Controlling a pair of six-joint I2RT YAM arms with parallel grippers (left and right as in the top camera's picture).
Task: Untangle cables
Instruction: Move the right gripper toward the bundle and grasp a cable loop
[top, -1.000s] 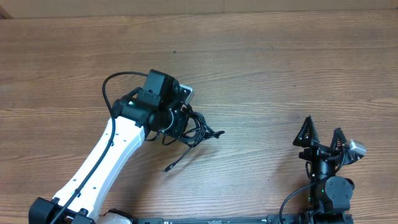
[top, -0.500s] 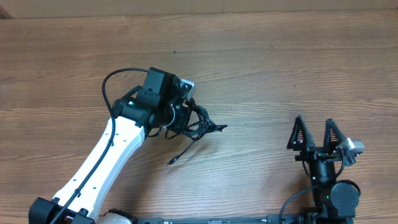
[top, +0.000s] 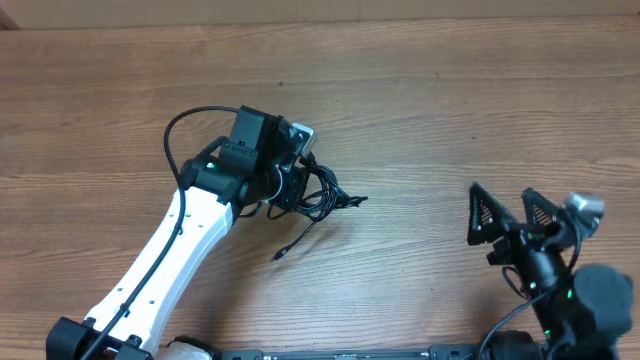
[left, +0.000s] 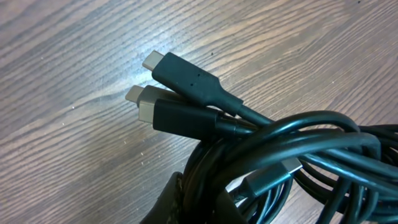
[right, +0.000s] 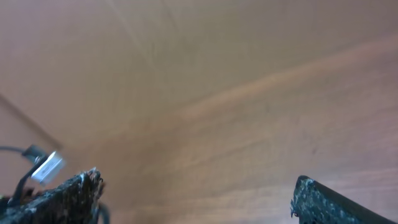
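The cables (top: 326, 198) are a bunched tangle of thin black cords left of the table's middle. My left gripper (top: 292, 188) is shut on the bunch. One loose end (top: 283, 254) hangs toward the front above the wood. In the left wrist view the cables (left: 292, 149) fill the lower right, and three silver-tipped black plugs (left: 186, 79) stick out toward the upper left above the wood. My left gripper (left: 196, 205) clamps the cords at the bottom edge. My right gripper (top: 500, 192) stands open at the front right, far from the tangle, with nothing between its fingers (right: 68, 190).
The wooden table (top: 450, 100) runs bare to the far edge and between the two arms. The left arm's own thick black wire (top: 185, 130) loops up beside its wrist. A small pale blurred object (right: 46, 168) shows at the left edge of the right wrist view.
My left gripper has shifted the bunch slightly up and to the right. The right arm has swung, turning its open gripper and lifting it.
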